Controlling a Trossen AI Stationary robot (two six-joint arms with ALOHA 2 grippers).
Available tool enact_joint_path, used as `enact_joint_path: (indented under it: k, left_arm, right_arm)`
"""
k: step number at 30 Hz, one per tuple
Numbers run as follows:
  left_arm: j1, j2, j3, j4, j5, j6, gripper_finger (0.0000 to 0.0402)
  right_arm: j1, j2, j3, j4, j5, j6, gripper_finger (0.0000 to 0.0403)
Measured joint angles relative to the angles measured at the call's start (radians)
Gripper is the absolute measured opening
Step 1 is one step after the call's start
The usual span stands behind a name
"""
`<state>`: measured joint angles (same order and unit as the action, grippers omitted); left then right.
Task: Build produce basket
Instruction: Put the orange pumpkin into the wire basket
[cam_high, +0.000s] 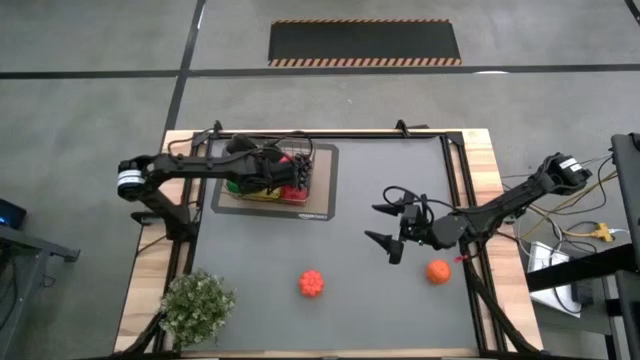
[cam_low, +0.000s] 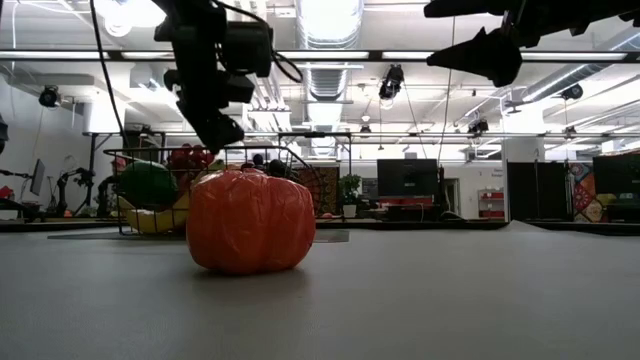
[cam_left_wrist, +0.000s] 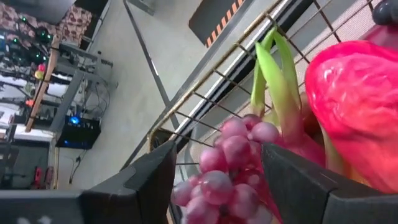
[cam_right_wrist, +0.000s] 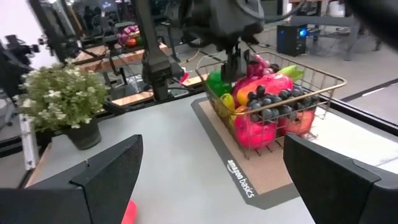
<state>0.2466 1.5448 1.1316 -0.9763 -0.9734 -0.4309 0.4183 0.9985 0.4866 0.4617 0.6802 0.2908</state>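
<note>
The orange (cam_low: 250, 221) lay on the table mat well away from the basket (cam_high: 285, 175) and just beside the right gripper (cam_high: 392, 226); it looked like a light, stiff, smooth toy, round enough to roll, so best pinched across its widest middle from above. The right gripper hovered with jaws spread wide and empty, its arm reaching in from the table edge farthest from the basket. The left gripper (cam_left_wrist: 211, 180) hung tilted into the basket, jaws parted either side of the pink grapes (cam_left_wrist: 227, 174), whether touching I could not tell.
</note>
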Motion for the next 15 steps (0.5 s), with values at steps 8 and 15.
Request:
enact_joint_path:
  k: [8, 15]
  left_arm:
    - [-0.004, -0.110, 0.000, 0.000, 0.006, 0.027, 0.0217]
    - [-0.118, -0.216, -0.002, 0.051, 0.030, 0.030, 0.0217]
  right_arm:
    - [0.003, 0.050, 0.000, 0.027, -0.086, 0.017, 0.0370]
    - [0.005, 0.133, 0.033, 0.012, -0.144, 0.007, 0.0370]
